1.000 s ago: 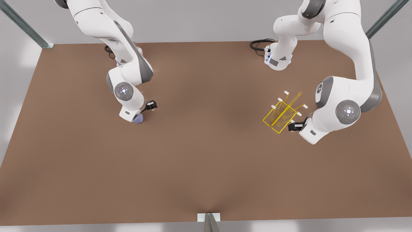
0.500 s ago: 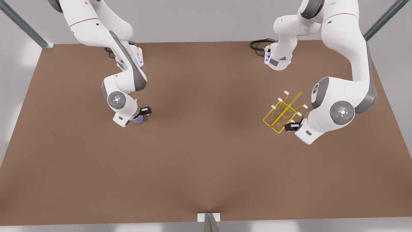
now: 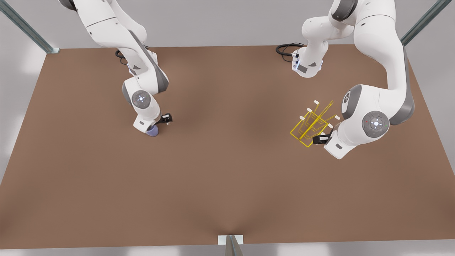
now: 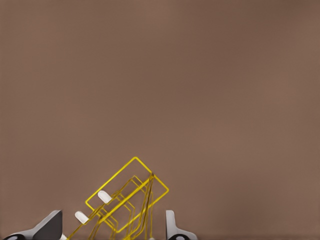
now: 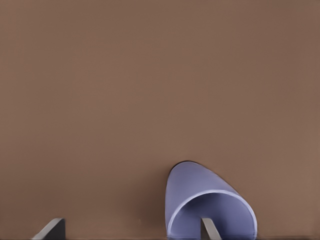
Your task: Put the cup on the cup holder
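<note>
On the front view's left, the lavender-blue cup [image 3: 153,131] is seen on the brown table [image 3: 227,177], directly under the right gripper [image 3: 156,125]. In the right wrist view the cup [image 5: 207,205] is met rim-first, with one fingertip [image 5: 210,230] inside its mouth and the other finger [image 5: 50,230] well outside the wall, so the jaws are spread and nothing is yet clamped. A slip is judged likely if they are closed on the thin tapered wall off-centre, since the cup could be tipped or squeezed out. On the front view's right, the yellow wire cup holder [image 3: 312,124] is approached by the left gripper [image 3: 317,139], whose parted fingers straddle the wire frame [image 4: 125,200]; whether wire is touched cannot quite be made out. The light rack could be dragged or toppled if it is pinched unevenly.
</note>
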### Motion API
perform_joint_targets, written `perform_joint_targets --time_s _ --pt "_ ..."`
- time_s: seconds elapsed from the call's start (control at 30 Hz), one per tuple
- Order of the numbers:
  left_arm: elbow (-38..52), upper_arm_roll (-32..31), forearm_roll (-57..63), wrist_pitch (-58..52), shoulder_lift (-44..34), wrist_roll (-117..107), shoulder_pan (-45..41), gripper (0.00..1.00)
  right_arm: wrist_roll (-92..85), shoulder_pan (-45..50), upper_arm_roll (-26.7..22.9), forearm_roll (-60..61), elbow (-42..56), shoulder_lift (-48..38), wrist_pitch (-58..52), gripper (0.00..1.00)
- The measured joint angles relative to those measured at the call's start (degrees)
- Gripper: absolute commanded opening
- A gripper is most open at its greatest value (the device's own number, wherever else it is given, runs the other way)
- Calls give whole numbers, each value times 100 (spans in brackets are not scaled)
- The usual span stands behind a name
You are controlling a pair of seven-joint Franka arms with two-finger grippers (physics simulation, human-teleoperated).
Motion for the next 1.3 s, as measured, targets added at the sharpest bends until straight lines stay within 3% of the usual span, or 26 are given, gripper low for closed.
perform_joint_targets --time_s 1.3 --pt "-1 0 9 -6 44 -125 -137 100 -235 -389 27 -57 -591 561 977 100"
